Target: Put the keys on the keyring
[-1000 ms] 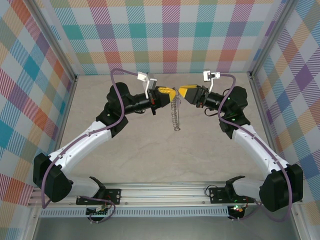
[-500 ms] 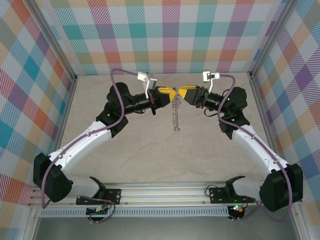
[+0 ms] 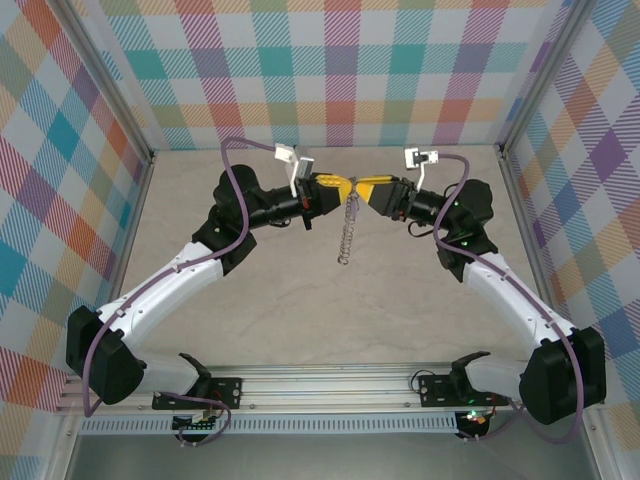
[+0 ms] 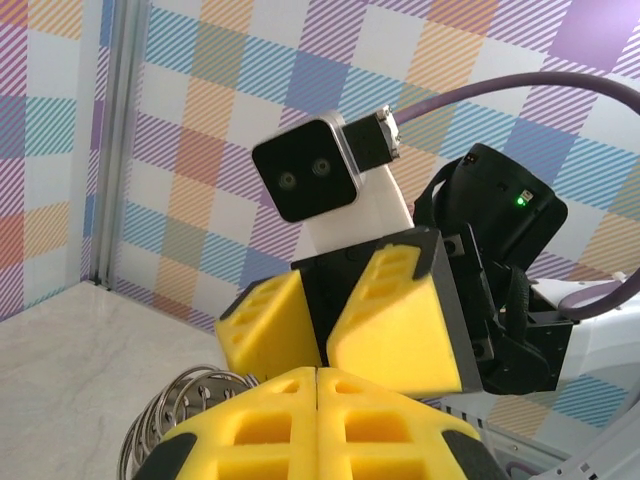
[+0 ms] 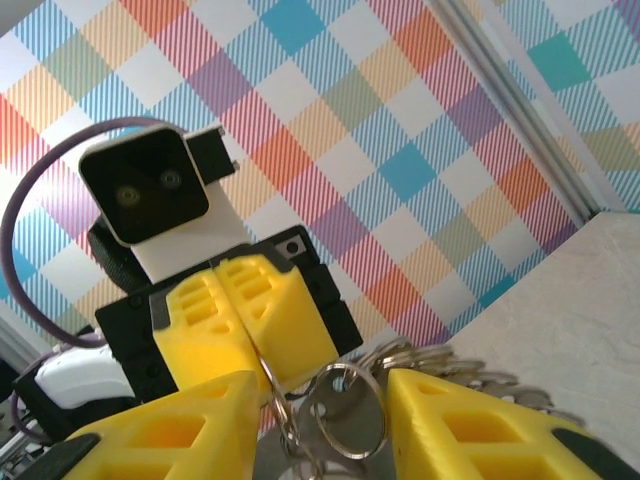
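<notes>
The keyring (image 3: 345, 230), a string of silver rings, hangs above the table from my left gripper (image 3: 343, 186). In the right wrist view the left gripper (image 5: 258, 355) is shut on a thin ring of the keyring (image 5: 345, 395). My right gripper (image 5: 320, 400) stands open just in front of it. One round ring and a flat grey metal piece (image 5: 340, 435), seemingly a key's head, lie in the gap between its yellow fingers (image 5: 470, 420). From the left wrist, my shut left gripper (image 4: 318, 385) faces the right gripper (image 4: 322, 345), with rings (image 4: 185, 400) at lower left.
Both grippers meet tip to tip high above the middle back of the beige table (image 3: 300, 300), the right gripper (image 3: 362, 189) just right of the left. Checked walls (image 3: 340, 70) enclose the back and sides. A metal rail (image 3: 330, 385) runs along the near edge.
The right gripper's jaws have spread wider and it has edged left towards the left gripper. The hanging keyring's lower end has swung a little left. The left gripper stays shut.
</notes>
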